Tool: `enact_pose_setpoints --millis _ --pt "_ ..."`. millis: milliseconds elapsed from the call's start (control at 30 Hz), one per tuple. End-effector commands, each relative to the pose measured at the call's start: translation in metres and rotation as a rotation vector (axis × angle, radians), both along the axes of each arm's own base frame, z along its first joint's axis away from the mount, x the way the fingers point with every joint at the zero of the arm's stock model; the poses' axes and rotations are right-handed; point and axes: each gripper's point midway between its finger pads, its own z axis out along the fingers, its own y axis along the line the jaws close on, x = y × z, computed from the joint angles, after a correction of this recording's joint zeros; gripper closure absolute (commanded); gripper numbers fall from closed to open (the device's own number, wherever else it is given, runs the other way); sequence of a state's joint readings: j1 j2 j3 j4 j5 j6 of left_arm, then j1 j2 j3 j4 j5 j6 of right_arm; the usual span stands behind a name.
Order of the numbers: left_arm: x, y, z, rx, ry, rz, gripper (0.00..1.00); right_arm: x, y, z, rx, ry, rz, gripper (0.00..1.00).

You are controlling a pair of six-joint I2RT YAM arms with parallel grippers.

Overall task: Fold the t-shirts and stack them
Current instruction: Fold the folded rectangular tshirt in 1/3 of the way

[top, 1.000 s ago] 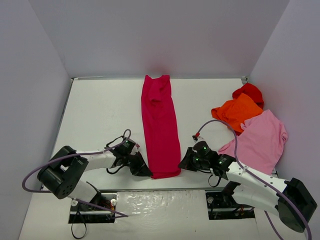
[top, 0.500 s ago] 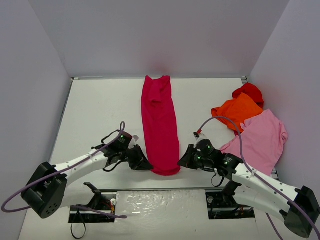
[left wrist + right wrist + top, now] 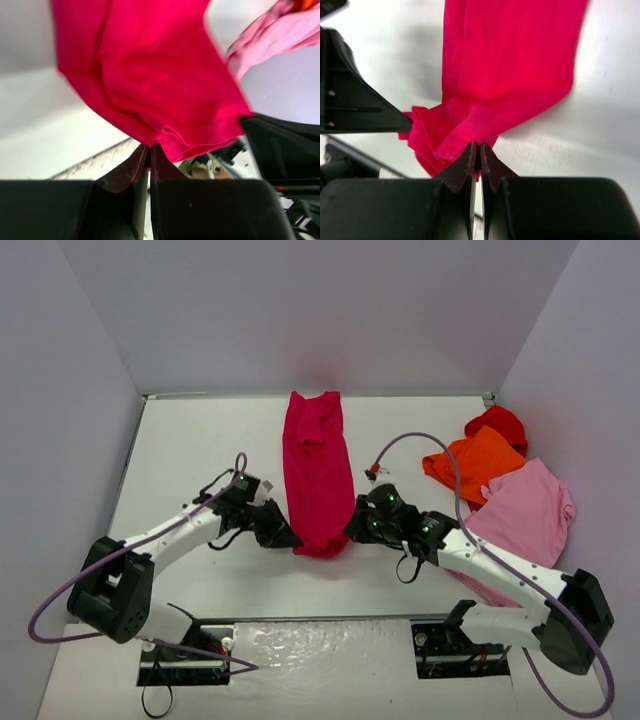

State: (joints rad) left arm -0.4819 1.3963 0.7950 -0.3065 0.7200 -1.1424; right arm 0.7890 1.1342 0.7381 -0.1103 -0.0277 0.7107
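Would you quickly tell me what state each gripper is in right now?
Left gripper: closed, pinching the near hem of the crimson shirt.
Right gripper: closed, pinching the same hem at its other corner.

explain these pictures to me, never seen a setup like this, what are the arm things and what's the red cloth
These are two robot arms bolted to the near edge of a white table. The wide picture looks down from above and behind them; the other two come from a camera on each wrist. A long crimson shirt lies down the middle. The left gripper and right gripper are both shut on its near end, one at each corner. At the right lie a pink shirt, an orange shirt and a red shirt, partly overlapping.
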Motion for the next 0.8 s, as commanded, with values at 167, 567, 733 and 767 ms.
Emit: enact_pose_setpoints --millis 167,567,733,767 --pt "0.086 0.002 0.025 0.006 -0.117 -0.011 1.0 0.093 -0.006 -0.006 -0.065 -0.12 -0.026 1.0" --pt "0.162 -0.019 0.005 -0.022 -0.091 0.012 1.0 0.188 0.016 -0.001 -0.015 -0.179 -0.028 1.0" --pt "0.183 -0.019 0.008 -0.03 -0.101 0.024 1.0 0.217 0.03 0.009 0.01 -0.209 -0.026 1.0" --pt "0.187 -0.018 0.009 -0.03 -0.105 0.03 1.0 0.221 0.031 0.008 0.012 -0.21 -0.03 1.0"
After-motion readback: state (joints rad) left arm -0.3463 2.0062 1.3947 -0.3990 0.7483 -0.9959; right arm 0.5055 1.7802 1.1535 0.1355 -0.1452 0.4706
